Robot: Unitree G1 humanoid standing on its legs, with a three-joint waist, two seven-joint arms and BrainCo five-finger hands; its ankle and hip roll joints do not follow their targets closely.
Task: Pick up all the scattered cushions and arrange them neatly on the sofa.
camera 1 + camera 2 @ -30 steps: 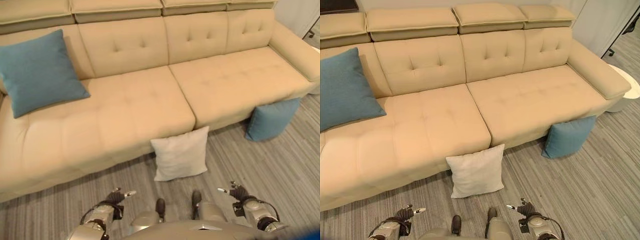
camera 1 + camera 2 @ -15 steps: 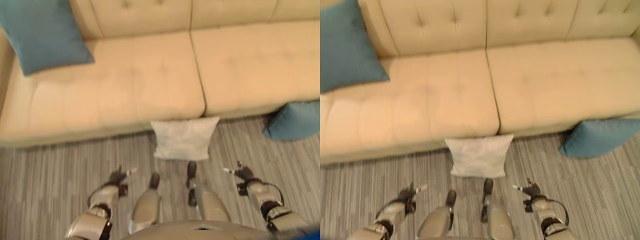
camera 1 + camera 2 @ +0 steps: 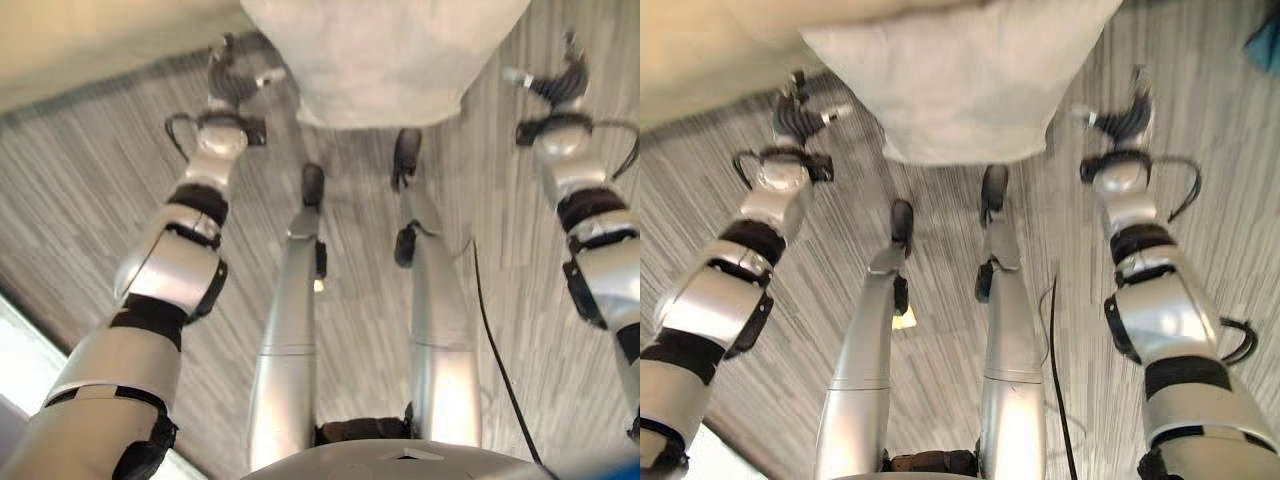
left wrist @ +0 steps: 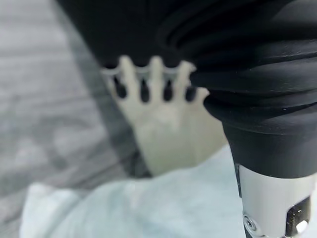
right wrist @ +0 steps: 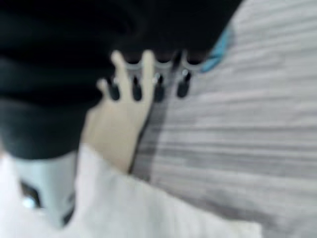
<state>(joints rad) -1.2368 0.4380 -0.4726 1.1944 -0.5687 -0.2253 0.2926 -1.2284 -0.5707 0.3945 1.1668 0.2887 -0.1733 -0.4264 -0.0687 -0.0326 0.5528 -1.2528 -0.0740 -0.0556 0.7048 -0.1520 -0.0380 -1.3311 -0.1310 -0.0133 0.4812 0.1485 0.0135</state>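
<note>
A white cushion [image 3: 385, 55] lies on the grey floor against the front of the beige sofa [image 3: 90, 45]. My left hand [image 3: 232, 72] is just off the cushion's left edge and my right hand [image 3: 562, 82] off its right edge, neither touching it. Both hands have relaxed, open fingers and hold nothing. In the left wrist view the fingers [image 4: 148, 82] reach toward the sofa front, with the white cushion [image 4: 148, 208] close beside them. In the right wrist view the same cushion [image 5: 148, 213] lies beside my right hand's fingers [image 5: 143, 74]. A blue cushion's corner [image 3: 1268, 40] shows on the floor at the far right.
Grey striped wood floor [image 3: 90, 220] spreads to both sides of me. The sofa's front edge runs across just beyond the hands. A sliver of the blue cushion [image 5: 221, 45] shows past my right hand.
The camera has tipped steeply down and come closer, so the sofa seat and the blue cushion on it have left view. Both hands now flank the white cushion.
</note>
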